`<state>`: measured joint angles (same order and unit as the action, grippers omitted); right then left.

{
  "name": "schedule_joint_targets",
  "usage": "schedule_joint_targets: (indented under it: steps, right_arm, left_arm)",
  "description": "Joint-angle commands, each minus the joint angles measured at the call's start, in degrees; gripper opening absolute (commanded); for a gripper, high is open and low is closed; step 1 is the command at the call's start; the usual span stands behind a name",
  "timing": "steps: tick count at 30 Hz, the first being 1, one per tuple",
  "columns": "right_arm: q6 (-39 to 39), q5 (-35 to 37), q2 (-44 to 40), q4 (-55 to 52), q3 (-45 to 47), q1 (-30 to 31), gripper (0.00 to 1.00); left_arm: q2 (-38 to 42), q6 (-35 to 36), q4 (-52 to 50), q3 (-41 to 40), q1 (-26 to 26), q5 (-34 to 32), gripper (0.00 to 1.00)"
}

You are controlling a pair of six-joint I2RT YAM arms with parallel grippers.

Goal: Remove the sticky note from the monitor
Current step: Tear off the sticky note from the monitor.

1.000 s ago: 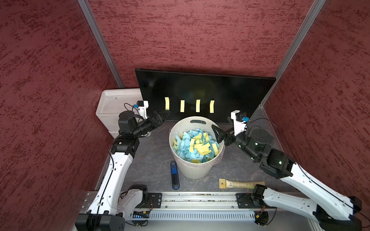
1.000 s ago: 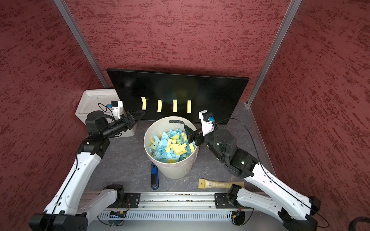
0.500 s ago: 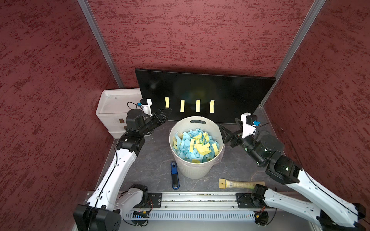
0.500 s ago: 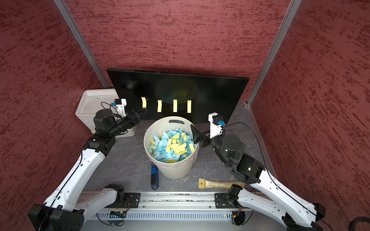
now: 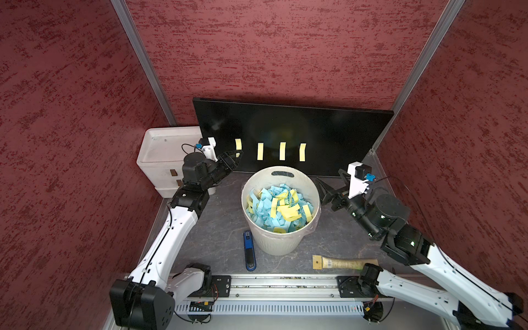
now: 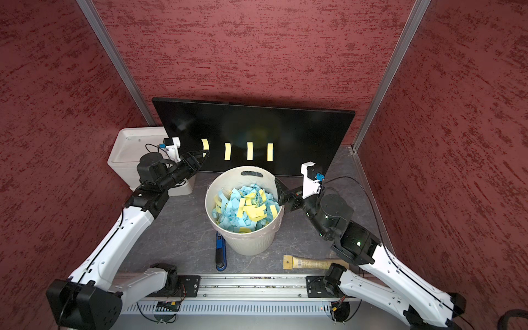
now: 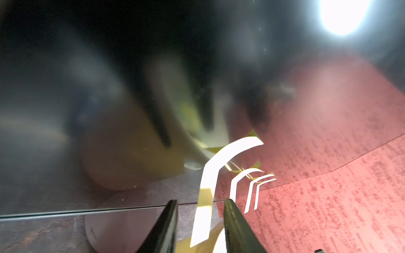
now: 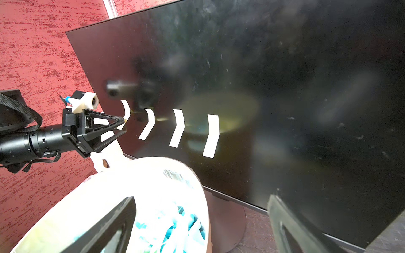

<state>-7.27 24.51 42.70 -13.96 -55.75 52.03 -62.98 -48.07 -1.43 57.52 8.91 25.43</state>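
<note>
The black monitor [image 5: 314, 128] leans against the back wall, with several yellow sticky notes in a row low on its screen. My left gripper [image 5: 238, 155] is at the leftmost sticky note [image 5: 238, 143]. In the left wrist view this sticky note [image 7: 210, 175] hangs between the two fingers, its free end curled off the glass. The left gripper [image 7: 200, 201] is open, narrowed, with a gap on each side of the strip. My right gripper [image 5: 330, 178] is wide open and empty, right of the bin and facing the monitor [image 8: 285, 87].
A white bin [image 5: 278, 245] full of blue and yellow notes stands in the middle, just before the monitor. A white box [image 5: 163, 151] sits at the back left behind my left arm. A blue tool [image 5: 249, 251] and a wooden handle [image 5: 345, 262] lie near the front rail.
My left gripper has moved forward to the leftmost note and its fingers have narrowed around it. My right arm has drawn back to the right, away from the bin's rim, still wide open.
</note>
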Motion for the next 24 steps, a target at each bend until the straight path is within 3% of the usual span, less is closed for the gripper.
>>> schedule_joint_targets:
  steps: [1,11,24]
  right_arm:
    - [-0.2,1.3,-0.4,0.5,0.2,0.2,0.98]
    - [-0.1,0.9,0.6,0.5,-0.8,0.2,0.98]
    - [-0.7,0.6,1.1,0.3,-1.2,0.2,0.98]
  left_arm:
    - [0.8,0.1,2.3,0.0,-0.3,-0.1,0.29]
    - [1.7,-0.2,0.6,-0.2,-1.1,-0.4,0.01]
    - [4.6,0.1,-2.2,-1.4,-1.3,-1.3,0.00]
